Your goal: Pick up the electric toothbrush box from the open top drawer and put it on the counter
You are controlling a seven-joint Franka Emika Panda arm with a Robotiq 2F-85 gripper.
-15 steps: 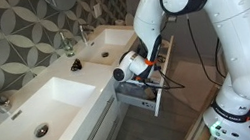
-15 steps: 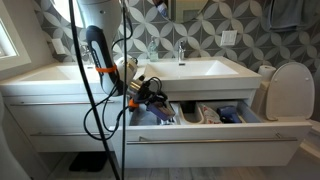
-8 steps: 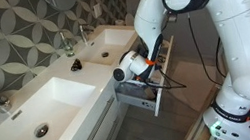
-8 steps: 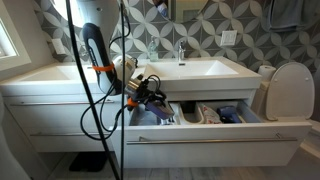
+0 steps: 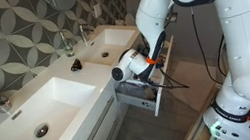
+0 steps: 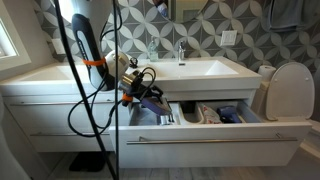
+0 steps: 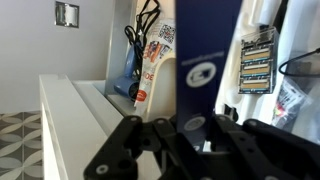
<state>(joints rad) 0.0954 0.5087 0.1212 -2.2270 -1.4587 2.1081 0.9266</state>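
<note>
The electric toothbrush box is a tall dark blue carton with a round white logo, and it stands between my fingers in the wrist view. My gripper is shut on its upper end. In an exterior view the gripper holds the dark box at the near-left end of the open top drawer, just above its contents. It also shows in an exterior view over the drawer. The white counter with its basins lies above.
Other packets and small items fill the drawer. Chrome taps and a small black object stand on the counter. A toilet is beside the vanity. Black cables hang from the arm.
The arm has shifted away from the counter and slightly up, and the gripper with the dark box has risen a little out of the drawer.
</note>
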